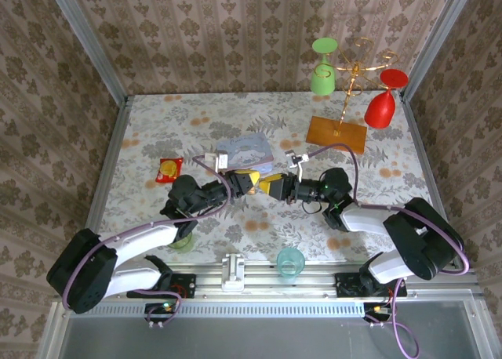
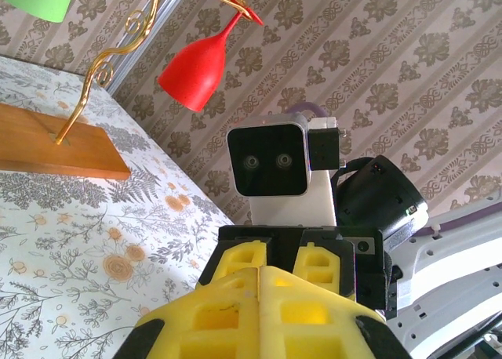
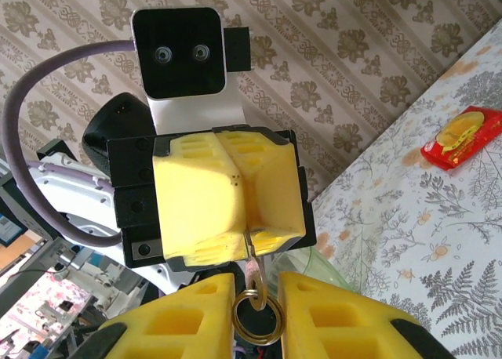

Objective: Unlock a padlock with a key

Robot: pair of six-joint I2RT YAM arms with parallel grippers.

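Right wrist, left pincer (image 3: 234,188) grips key (image 3: 252,257), packet (image 3: 461,136) beyond

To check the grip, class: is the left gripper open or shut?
Shut: the left gripper has its yellow fingers together, pinching the key.

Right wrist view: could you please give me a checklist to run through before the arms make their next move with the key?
1. Left gripper shut, its yellow fingers pressed together: ok.
2. Thin brownish metal key spans from the left gripper's tips to between the right gripper's fingers: ok.
3. Right gripper's hold on the key: cannot tell; its fingers flank the ring end, but contact is unclear.
4. Small brass-gold padlock seated inside the left gripper, with the key in its keyhole: cannot tell.
5. Grippers lined up tip to tip above the floral table, judged from the top view: ok.
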